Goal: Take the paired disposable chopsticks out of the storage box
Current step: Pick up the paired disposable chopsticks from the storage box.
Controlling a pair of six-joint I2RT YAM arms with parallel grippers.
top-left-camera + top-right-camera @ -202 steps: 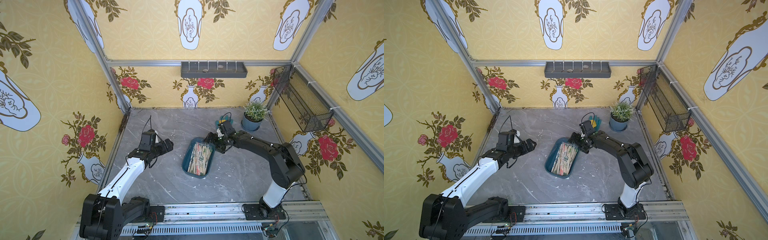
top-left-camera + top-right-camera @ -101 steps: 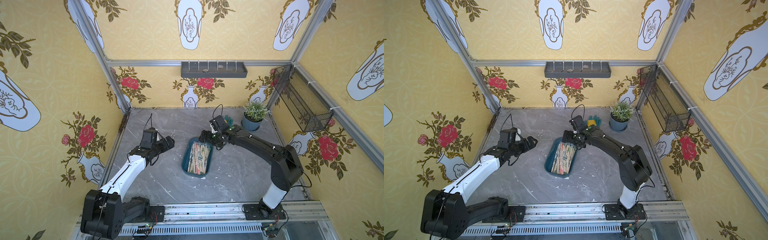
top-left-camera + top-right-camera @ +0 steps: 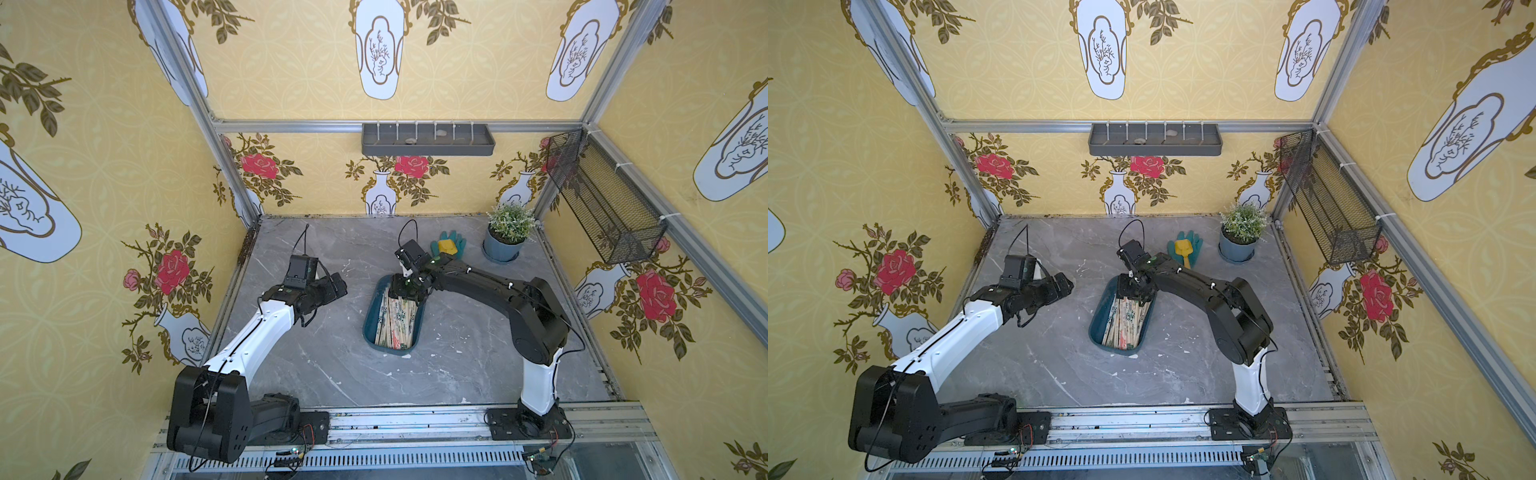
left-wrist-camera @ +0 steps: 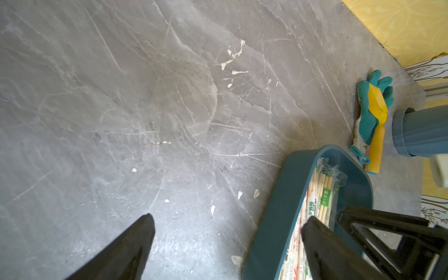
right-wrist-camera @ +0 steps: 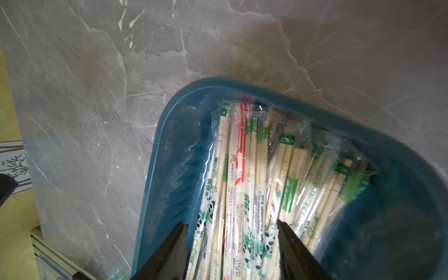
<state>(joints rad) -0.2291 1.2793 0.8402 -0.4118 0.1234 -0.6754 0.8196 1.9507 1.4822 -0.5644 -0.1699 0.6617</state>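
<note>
Your R gripper is above the far end of the storage box, mid-table. In the R wrist view its fingers stand partway apart w/ several paired disposable chopsticks between them; can't tell if they pinch. All packs lie lengthwise in the box. Your L gripper hangs wide open, empty, above the table just left of the box.

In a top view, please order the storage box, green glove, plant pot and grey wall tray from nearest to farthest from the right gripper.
1. storage box, under the right gripper
2. green glove, just behind
3. plant pot, far right corner
4. grey wall tray, on back wall
</note>
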